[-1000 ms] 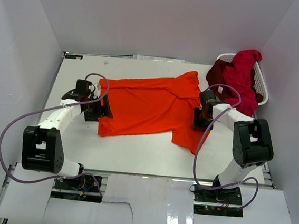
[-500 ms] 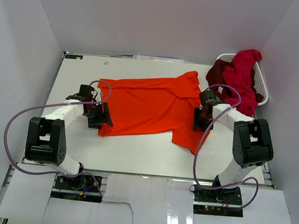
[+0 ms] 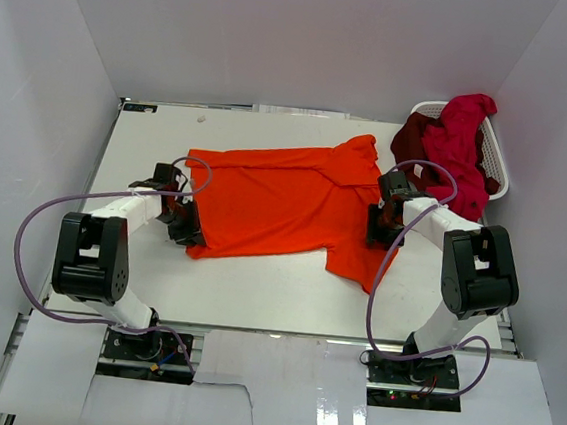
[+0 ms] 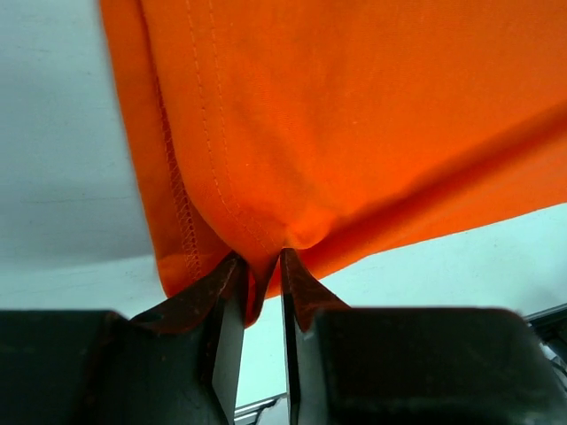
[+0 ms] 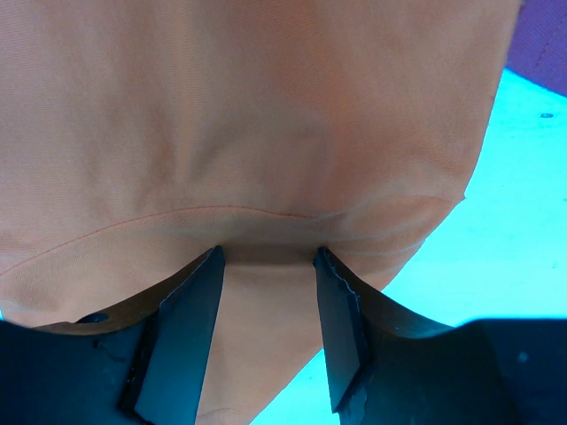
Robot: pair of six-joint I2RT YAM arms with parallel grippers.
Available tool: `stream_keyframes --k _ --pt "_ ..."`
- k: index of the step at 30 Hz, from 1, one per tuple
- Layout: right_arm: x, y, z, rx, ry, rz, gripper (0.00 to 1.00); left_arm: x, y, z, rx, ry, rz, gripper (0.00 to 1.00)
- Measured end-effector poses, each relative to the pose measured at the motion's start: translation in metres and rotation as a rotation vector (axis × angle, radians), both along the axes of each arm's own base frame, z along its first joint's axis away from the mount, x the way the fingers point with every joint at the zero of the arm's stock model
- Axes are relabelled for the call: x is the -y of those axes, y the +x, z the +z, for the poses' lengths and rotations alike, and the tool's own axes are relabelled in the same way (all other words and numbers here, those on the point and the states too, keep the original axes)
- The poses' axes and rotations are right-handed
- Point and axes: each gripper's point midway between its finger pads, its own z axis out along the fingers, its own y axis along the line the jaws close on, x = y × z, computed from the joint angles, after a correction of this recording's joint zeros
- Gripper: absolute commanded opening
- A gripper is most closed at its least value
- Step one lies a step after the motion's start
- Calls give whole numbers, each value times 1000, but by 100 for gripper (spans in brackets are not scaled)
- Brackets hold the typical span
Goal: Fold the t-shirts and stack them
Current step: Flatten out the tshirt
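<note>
1. White walls enclose a white table (image 3: 257,280), and the orange t-shirt (image 3: 275,197) lies spread flat across its middle.
2. Left jaws sit at the shirt's near-left corner, pressed together on a pinched fold beside its stitched hem (image 4: 177,204).
3. Right jaws stand spread at the shirt's right edge, with orange cloth between them.
4. A crimson t-shirt (image 3: 461,139) and a dark maroon t-shirt (image 3: 411,139) are heaped in the white laundry basket (image 3: 500,183) at the far right.

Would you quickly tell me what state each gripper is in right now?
Left gripper: closed, pinching the hem of the orange t-shirt.
Right gripper: open, fingers apart over the same shirt.
</note>
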Motion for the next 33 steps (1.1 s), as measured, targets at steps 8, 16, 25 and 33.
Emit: stream_keyframes --k 8,16,25,33 --pt "0 0 0 0 0 0 53 -12 -3 -1 -26 45 62 30" --pt "0 0 0 0 0 0 53 -35 -4 -5 -77 37 195 11" --pt "2 -1 0 -17 -11 -11 52 -40 -7 -11 -123 21 249 44" --pt "5 -6 0 -29 -24 -43 54 -56 0 -7 -114 60 332 55"
